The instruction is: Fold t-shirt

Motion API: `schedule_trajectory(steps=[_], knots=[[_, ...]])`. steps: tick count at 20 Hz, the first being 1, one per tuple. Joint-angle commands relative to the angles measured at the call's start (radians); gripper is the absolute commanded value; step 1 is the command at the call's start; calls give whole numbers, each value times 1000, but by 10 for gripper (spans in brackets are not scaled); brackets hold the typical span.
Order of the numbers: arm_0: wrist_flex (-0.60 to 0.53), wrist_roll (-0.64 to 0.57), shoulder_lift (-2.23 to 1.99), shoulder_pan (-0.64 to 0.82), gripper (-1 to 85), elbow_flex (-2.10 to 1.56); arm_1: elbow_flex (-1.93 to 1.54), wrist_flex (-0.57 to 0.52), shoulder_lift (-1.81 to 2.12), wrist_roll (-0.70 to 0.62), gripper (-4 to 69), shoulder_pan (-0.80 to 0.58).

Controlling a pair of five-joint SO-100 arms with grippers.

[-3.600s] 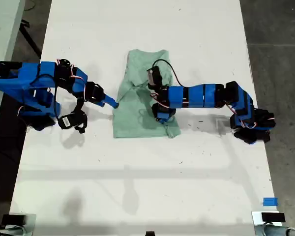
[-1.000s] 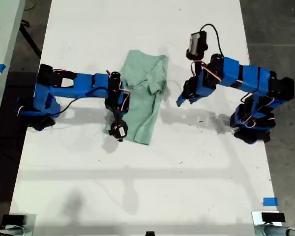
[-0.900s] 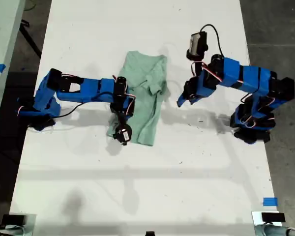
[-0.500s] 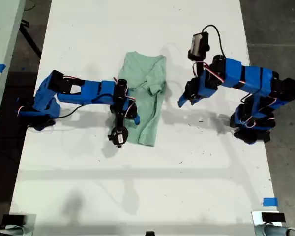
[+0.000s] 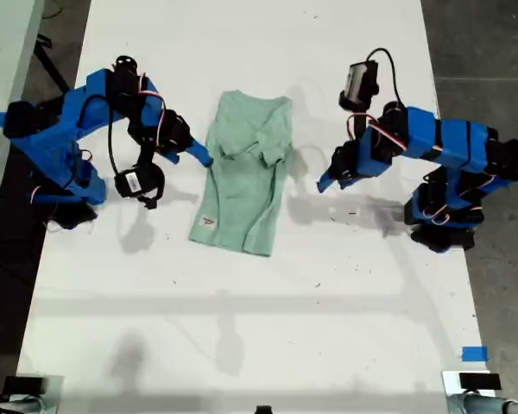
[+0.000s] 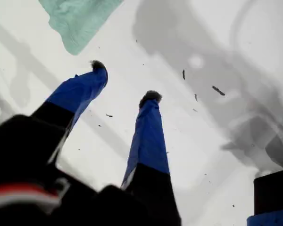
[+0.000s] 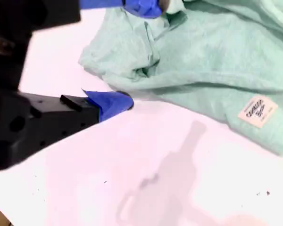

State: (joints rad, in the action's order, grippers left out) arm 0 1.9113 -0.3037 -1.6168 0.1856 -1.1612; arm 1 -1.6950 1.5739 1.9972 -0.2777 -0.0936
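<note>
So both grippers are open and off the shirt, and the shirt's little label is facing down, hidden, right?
Not quite: the label faces up in the exterior view, on the t-shirt. My first gripper and my second gripper are open and off the cloth.

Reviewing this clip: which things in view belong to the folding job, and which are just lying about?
Part of the job:
- the t-shirt, lying partly folded on the table
- my first gripper, open above bare table
- my second gripper, open at the shirt's edge

Lying about:
- a scrap of blue tape near the table's corner at the exterior view's lower right
</note>
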Motion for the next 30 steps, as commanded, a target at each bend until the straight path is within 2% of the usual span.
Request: schedule_trajectory(steps=[1,2,4,6,8,10,22,30], knots=[[-34,69,-147,-115,308,-172,-8,-37,51,61,145,89],[-91,109,-199,-170,299,-252,-11,-57,28,98,164,133],[-201,183,-273,-265,295,-374,5,-118,-63,178,278,215],[-252,230,-287,-314,297,-439,91,-163,-204,229,306,262],[-318,244,-279,-333,300,-491,241,-160,-374,244,330,282],[-391,249,-279,-336,300,-541,382,-143,-517,244,333,282],[-614,224,-170,-324,301,-709,842,-147,-956,255,322,276],[-696,227,207,-298,301,-606,861,-222,-1069,236,299,273]])
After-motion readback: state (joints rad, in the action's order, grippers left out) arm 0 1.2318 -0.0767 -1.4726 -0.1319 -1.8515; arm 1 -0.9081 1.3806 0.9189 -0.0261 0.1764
